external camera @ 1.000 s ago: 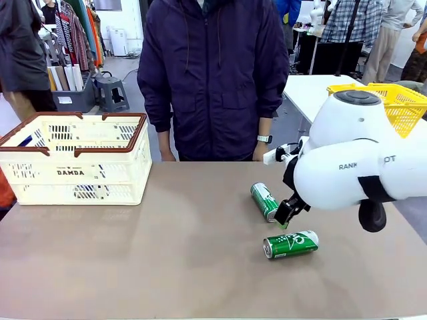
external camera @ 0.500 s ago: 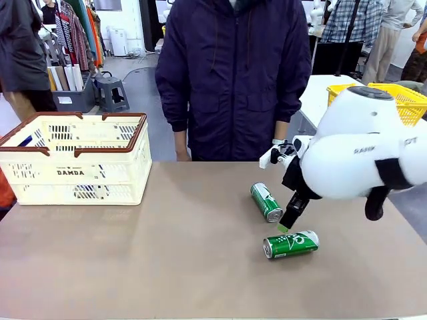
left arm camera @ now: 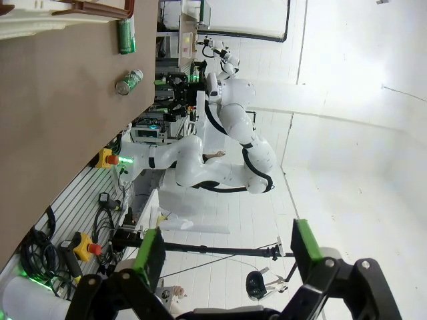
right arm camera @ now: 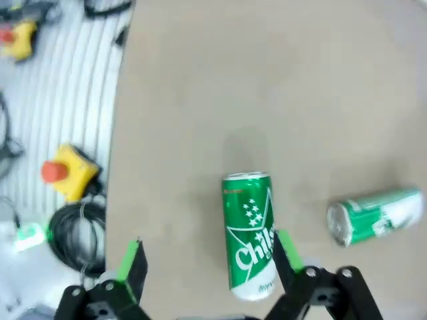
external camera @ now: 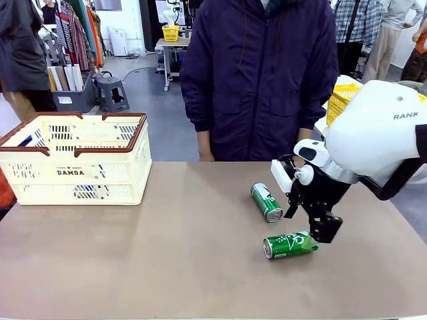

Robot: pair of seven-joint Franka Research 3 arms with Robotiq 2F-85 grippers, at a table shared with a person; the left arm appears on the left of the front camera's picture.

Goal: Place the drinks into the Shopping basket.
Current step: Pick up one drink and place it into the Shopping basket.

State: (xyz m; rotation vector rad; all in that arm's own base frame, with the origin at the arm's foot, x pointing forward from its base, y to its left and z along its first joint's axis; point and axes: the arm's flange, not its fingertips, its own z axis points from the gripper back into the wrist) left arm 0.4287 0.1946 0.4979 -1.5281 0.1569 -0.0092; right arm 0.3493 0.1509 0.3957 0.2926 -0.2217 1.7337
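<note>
QA: Right side, quick. What are the jaws doing?

Op: I'm seeing the right gripper (external camera: 310, 223) (right arm camera: 208, 257) standing spread wide, pinching nothing. It's hanging low over the near can (external camera: 290, 245) (right arm camera: 250, 233), fingers pointing down at the table (external camera: 167, 267).

QA: Touching it?

Op: I can't tell. In my right wrist view that green can is lying on its side between the green pads (right arm camera: 131, 259), its length running along the fingers. It's sitting much closer to one pad than the other, and that pad is overlapping its edge in the picture.

QA: Other drink?

Op: The far can (external camera: 266, 201) (right arm camera: 373, 215), also green, is lying on its side just beyond the near one, toward the person (external camera: 260, 80). The two aren't touching.

QA: Left arm?

Op: The left gripper (left arm camera: 227, 250) is also standing open with nothing between the pads. It's pointing off past the table edge, well apart from both cans.

QA: And the crate?

Op: The Shopping basket (external camera: 73, 190) is sitting upright on my left side of the table with its DAMDA side facing me. It's well apart from both cans, and neither can is in it.
</note>
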